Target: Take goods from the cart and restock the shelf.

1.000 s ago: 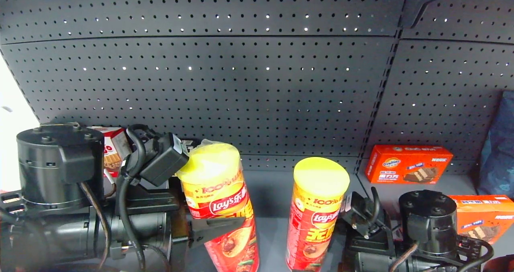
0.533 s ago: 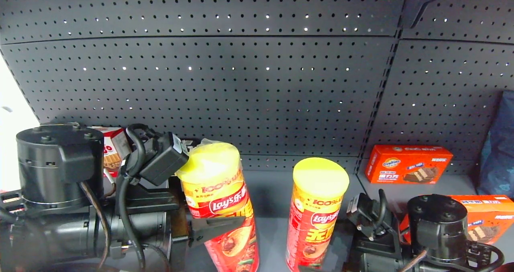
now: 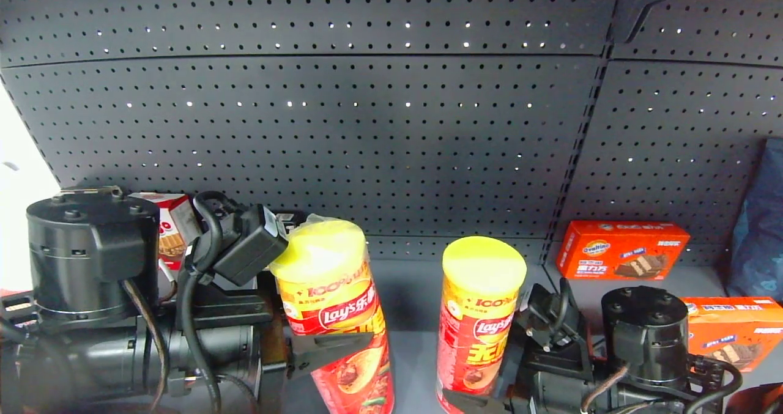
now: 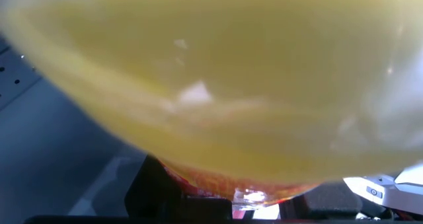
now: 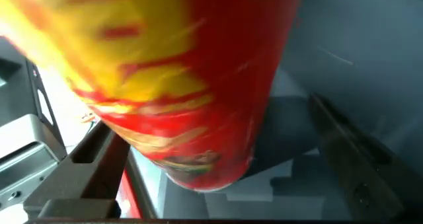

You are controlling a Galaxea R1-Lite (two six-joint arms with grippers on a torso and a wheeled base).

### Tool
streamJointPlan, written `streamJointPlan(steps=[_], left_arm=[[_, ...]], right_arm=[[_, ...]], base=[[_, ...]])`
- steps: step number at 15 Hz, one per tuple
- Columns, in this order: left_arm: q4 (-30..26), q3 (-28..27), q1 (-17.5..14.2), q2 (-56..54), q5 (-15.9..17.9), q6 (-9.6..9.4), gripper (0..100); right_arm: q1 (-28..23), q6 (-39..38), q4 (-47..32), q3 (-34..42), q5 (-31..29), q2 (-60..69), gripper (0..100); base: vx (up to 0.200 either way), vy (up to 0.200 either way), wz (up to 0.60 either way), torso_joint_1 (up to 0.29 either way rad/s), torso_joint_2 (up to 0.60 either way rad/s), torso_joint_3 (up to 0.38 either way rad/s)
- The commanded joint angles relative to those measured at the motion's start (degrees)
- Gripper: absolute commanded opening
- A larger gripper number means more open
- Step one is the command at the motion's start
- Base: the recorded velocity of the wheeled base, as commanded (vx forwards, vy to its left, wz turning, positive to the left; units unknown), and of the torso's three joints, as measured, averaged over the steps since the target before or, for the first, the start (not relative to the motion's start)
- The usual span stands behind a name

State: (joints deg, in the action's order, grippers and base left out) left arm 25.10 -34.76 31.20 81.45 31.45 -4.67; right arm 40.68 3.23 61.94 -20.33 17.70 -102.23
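Two red chip cans with yellow lids stand over the grey shelf board [image 3: 411, 288]. My left gripper [image 3: 352, 350] is shut on the left can [image 3: 327, 292], with one finger lying across its front. The yellow lid of that can [image 4: 218, 72] sits right against the left wrist camera. The right can [image 3: 480, 316] leans a little to the left. My right gripper [image 3: 471, 391] is open around its lower part. In the right wrist view the can [image 5: 198, 85] lies against one finger, and the other finger [image 5: 350, 161] stands apart from it.
Two orange snack boxes [image 3: 621, 249] [image 3: 728, 331] lie on the neighbouring shelf bay to the right, past the upright post [image 3: 575, 157]. A red-and-white wafer box [image 3: 172, 223] stands behind my left arm. A dark blue bag [image 3: 761, 218] is at the right edge. The pegboard wall [image 3: 367, 133] closes the back.
My right arm swung out to the right, then came back left against the right can. That can's top shifted slightly left and it now leans. The left arm and its can barely moved.
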Motion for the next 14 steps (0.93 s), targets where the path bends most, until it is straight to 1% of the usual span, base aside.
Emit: streamJointPlan(steps=[1, 4, 8, 11, 14], left_arm=[[0.0, 0.0, 0.0, -0.1, 0.0, 0.01, 0], [-0.1, 0.0, 0.0, -0.1, 0.0, 0.01, 0], [-0.1, 0.0, 0.1, -0.1, 0.0, 0.01, 0], [-0.1, 0.1, 0.0, -0.1, 0.0, 0.01, 0], [-0.1, 0.8, 0.1, -0.1, 0.0, 0.01, 0]], right_arm=[[0.0, 0.0, 0.0, -1.4, 0.0, -1.5, 100], [0.1, -0.1, 0.1, -1.7, -0.1, -2.0, 100], [0.1, -0.1, 0.1, -0.3, -0.5, -0.5, 100], [0.4, -0.1, 0.1, 1.2, -1.3, 2.6, 100], [0.5, 0.1, 0.0, 5.0, -1.9, 10.0, 100]], base=[[0.000, 0.000, 0.00, 0.000, 0.00, 0.000], [0.000, 0.000, 0.00, 0.000, 0.00, 0.000], [0.000, 0.000, 0.00, 0.000, 0.00, 0.000], [0.000, 0.000, 0.00, 0.000, 0.00, 0.000], [0.000, 0.000, 0.00, 0.000, 0.00, 0.000]])
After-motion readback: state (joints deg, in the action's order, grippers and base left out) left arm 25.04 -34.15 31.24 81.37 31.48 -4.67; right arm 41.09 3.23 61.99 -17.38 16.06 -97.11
